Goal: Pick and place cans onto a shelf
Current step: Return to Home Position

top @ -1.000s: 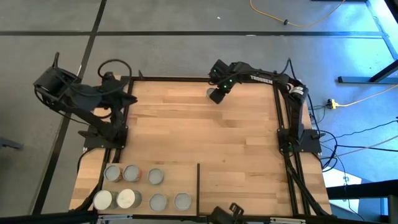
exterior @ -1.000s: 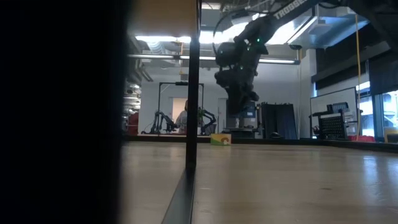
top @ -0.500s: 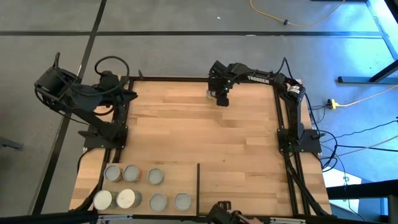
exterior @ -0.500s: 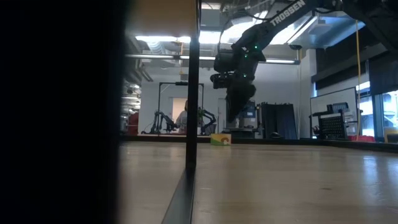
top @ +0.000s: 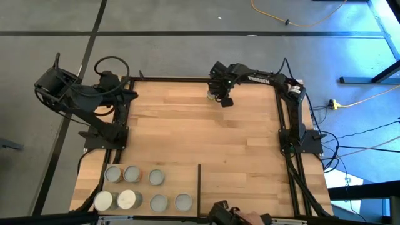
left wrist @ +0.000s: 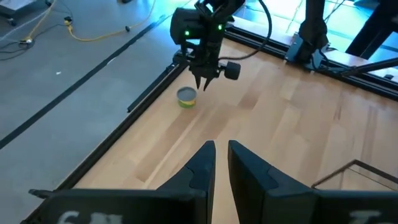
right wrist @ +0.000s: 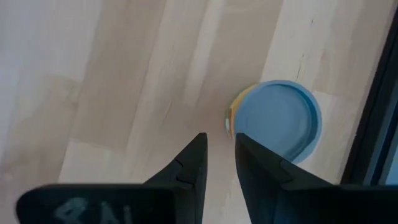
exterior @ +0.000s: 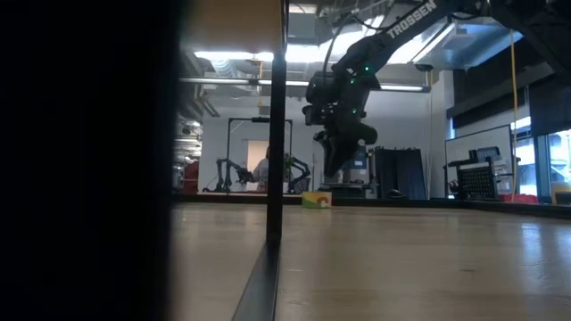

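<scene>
The right arm (top: pixel 256 79) reached along the far edge of the desk (top: pixel 206 134). The right jaws hung above the surface and pointed down. They were almost together, with only a thin gap between them, and gripped nothing.

One loose can (right wrist: pixel 280 121) with green-yellow sides stood upright on the desk, close to the black frame rail (top: pixel 181 79). It lay just beside the tips of the right jaws, off to one side and outside the gap.

Seven cans (top: pixel 156 177) stood on the shelf (top: pixel 178 181) at the near left corner of the desk, all left of the black upright edge (top: pixel 199 181). Three formed the farther row and four the nearer row. Two cans in the nearer row had whitish tops.

The left arm (top: pixel 81 97) waited folded at the far left corner. The left jaws were nearly together and empty.
</scene>
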Controlling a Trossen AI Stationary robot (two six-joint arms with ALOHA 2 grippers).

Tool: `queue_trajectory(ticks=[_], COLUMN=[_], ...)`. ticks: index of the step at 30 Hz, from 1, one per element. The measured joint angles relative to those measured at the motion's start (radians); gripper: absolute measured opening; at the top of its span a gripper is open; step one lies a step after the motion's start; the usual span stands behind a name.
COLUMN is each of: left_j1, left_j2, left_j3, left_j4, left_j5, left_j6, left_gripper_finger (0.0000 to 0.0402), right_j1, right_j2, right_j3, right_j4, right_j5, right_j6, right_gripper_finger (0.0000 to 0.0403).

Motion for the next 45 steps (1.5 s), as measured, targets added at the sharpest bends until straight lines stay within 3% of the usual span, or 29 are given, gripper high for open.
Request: queue_trajectory(ticks=[10,45], left_j1=[0.000,0.000], left_j2=[0.000,0.000], left_j3=[0.000,0.000], left_j4=[0.000,0.001], left_j5=[-0.020,-0.022], left_j6=[-0.003,-0.011], left_gripper_finger=[0.0037,0.0037], right_j1=[-0.001,-0.021], right_j2=[0.087,0.112], right_j3=[0.000,0.007], right_j4=[0.032,0.096], right_j5=[0.059,0.052], right_j6=[0.003,-0.023], right_gripper_finger=[0.0085,0.0072])
